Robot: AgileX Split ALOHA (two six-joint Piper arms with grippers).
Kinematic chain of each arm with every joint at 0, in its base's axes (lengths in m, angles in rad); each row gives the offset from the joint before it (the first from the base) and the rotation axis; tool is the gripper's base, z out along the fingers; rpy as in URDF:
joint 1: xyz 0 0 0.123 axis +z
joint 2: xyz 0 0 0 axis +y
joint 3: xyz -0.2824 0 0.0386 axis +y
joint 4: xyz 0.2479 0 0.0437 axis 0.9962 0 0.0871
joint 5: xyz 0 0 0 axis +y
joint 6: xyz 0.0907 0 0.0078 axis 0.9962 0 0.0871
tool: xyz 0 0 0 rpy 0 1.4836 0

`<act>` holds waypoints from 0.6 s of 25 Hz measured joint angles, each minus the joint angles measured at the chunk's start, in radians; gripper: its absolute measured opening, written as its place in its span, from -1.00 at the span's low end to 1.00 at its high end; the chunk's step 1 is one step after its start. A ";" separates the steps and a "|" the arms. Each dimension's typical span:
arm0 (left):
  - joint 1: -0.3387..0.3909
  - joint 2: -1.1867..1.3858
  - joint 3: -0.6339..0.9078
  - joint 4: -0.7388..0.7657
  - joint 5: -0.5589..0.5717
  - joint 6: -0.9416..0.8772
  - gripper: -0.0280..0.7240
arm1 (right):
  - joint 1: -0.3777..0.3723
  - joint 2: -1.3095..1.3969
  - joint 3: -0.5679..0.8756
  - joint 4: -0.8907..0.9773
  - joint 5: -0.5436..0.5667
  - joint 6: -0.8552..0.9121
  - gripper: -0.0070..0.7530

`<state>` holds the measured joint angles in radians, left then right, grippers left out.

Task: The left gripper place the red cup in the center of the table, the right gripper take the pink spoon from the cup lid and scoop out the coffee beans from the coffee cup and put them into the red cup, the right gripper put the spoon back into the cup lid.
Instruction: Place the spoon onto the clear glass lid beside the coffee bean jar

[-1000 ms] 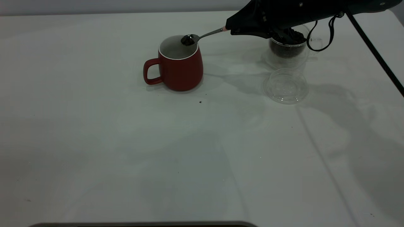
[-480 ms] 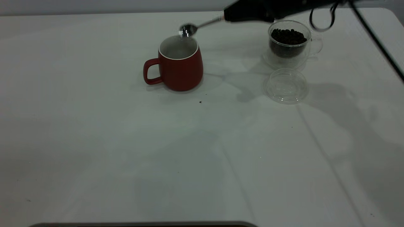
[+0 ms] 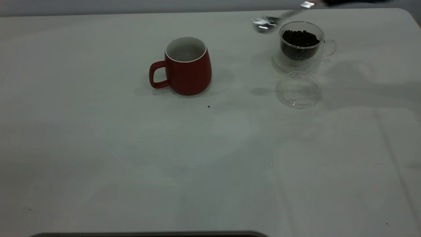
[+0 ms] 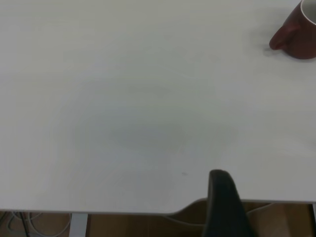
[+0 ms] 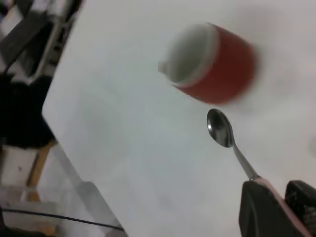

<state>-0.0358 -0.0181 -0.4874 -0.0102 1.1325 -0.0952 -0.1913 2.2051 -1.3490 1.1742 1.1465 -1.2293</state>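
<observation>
R gripper (image 5: 279, 207), jaws clamped on the pink spoon (image 5: 224, 133) w/ bowl empty, holds it near the coffee cup (image 3: 301, 44) at table's 1 o'clock, prob for another scoop; red cup (image 3: 187, 65) centre; L jaws open.

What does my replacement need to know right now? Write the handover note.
Right end effector: shut on the spoon, bowl empty, in the air between the red cup and the coffee cup.
Left end effector: parked near the table edge, off the job.
Red cup stands mid-table, upright. Coffee cup holds beans; the cup lid lies in front of it, empty.
Left: return the spoon to the lid.
</observation>
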 joint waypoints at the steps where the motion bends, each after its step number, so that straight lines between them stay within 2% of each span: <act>1: 0.000 0.000 0.000 0.000 0.000 0.000 0.39 | -0.032 0.006 0.000 -0.025 0.003 0.034 -0.74; 5: 0.000 0.000 0.000 0.000 0.000 0.000 0.39 | -0.098 0.053 0.009 -0.065 0.006 0.098 -0.74; 11: 0.000 0.000 0.000 0.000 0.000 0.000 0.39 | -0.104 0.176 0.010 -0.046 0.004 0.089 -0.74; 15: 0.000 0.000 0.000 0.000 0.000 0.000 0.39 | -0.109 0.238 0.010 0.055 -0.030 0.052 -0.74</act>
<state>-0.0358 -0.0181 -0.4874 -0.0102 1.1325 -0.0952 -0.3007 2.4427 -1.3390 1.2296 1.1161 -1.1771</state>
